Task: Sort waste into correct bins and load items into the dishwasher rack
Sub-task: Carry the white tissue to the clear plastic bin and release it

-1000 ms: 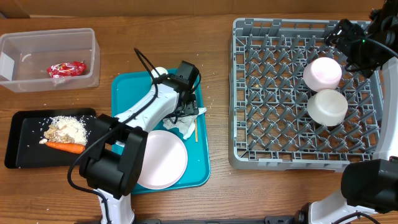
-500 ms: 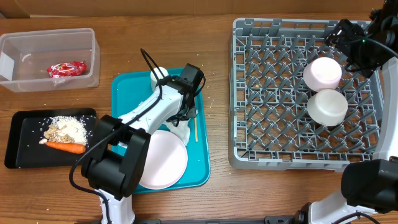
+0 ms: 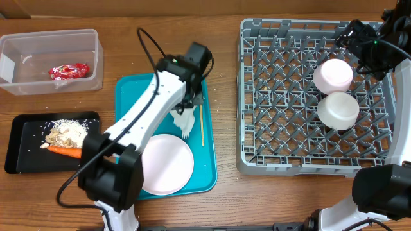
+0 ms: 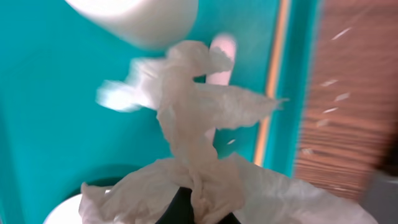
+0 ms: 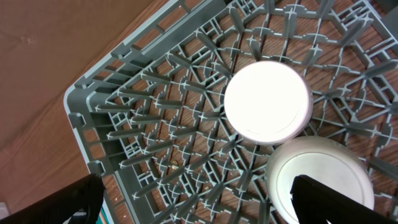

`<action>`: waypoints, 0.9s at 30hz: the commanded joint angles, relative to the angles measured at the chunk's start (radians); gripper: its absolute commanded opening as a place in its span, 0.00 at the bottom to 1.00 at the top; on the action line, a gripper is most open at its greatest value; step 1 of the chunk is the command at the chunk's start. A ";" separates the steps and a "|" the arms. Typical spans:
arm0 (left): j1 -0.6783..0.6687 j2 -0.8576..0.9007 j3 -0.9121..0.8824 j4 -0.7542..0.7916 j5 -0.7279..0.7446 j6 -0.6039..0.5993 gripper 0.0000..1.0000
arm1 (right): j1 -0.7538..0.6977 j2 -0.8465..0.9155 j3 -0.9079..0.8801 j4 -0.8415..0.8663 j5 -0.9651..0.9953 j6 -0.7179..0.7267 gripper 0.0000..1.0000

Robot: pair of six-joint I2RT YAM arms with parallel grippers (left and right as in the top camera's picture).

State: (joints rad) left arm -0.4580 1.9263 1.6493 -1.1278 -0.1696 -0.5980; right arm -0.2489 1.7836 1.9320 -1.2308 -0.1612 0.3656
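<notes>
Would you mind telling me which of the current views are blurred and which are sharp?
Left wrist view: motion-smeared, the napkin and wooden stick soft-edged. Overhead view: sharp except for the blurred left arm, and evenly lit. Right wrist view: crisp on the rack, though one bowl looks washed out.

- two white bowls (image 3: 332, 76) (image 3: 338, 110) sitting around
- one white plate (image 3: 168, 165), one napkin (image 3: 184, 120), one wooden stick (image 3: 201, 125) showing
- one carrot (image 3: 64, 152), one red wrapper (image 3: 69, 70) lying about
- one black tray (image 3: 19, 154), one clear tub (image 3: 93, 38), one teal tray (image 3: 131, 102), one grey rack (image 3: 282, 128) standing there
</notes>
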 commanded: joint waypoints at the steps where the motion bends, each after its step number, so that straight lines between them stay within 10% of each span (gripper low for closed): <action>1: 0.045 -0.089 0.095 -0.021 -0.022 0.039 0.04 | -0.002 0.001 -0.001 0.003 -0.007 0.001 1.00; 27: 0.567 -0.198 0.117 0.348 -0.018 0.034 0.04 | -0.002 0.001 -0.001 0.003 -0.007 0.001 1.00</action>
State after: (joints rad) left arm 0.0525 1.7451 1.7454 -0.8169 -0.1688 -0.5690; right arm -0.2489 1.7836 1.9312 -1.2308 -0.1608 0.3656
